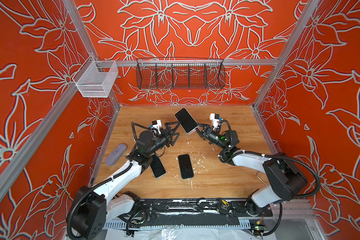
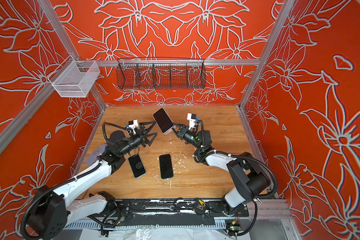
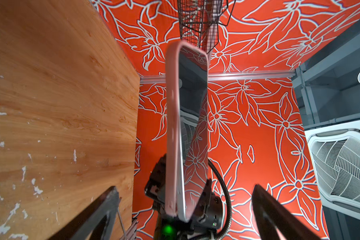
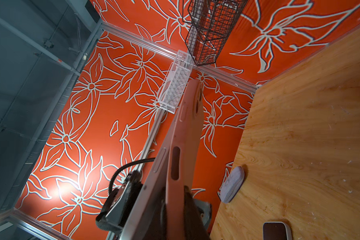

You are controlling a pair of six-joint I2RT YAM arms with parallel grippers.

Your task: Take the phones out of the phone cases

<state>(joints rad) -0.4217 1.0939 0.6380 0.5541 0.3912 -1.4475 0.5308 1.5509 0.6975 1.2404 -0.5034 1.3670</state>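
- We've got the phone point(image 1: 186, 120) up off the surface, upper middle in both top views. It's tilted, glossy black glass facing up, with rounded corners.
- It's in the phone case point(image 3: 172, 124), a matte pink, soft-looking shell. The left wrist view shows it edge-on, a thin silver metal frame beside the pink rim and the screen mirroring the wall pattern.
- In the right wrist view, the pink side wall with its long slot cut-out stands a little off the silver frame low in the picture. We can't tell how much of the phone is actually free.
- The right end effector point(image 1: 196, 127) is pinched tight on just the case's wall at the phone's lower-right end. Its tips are mostly hidden behind the phone, and they're a dark blur in its own wrist view.
- The left end effector point(image 1: 178, 129) has its black triangular fingers point(image 3: 100, 212) spread wide with nothing in them. In the left wrist view the phone sits between them with gaps on both sides.
- The surface point(image 1: 227, 166) is a pale wood-grain board flecked with white scraps.
- A second phone point(image 1: 185, 166) lies flat in the lower middle. A third phone point(image 1: 158, 167) is just left of it, its top end tucked under the left arm point(image 1: 121, 176).
- There's a grey-lilac oblong thing point(image 1: 115, 154) at the surface's left edge. We can't make out what it is.
- On the back rail hangs a black wire basket point(image 1: 180, 74), and on the left side rail a white mesh basket point(image 1: 96, 80).
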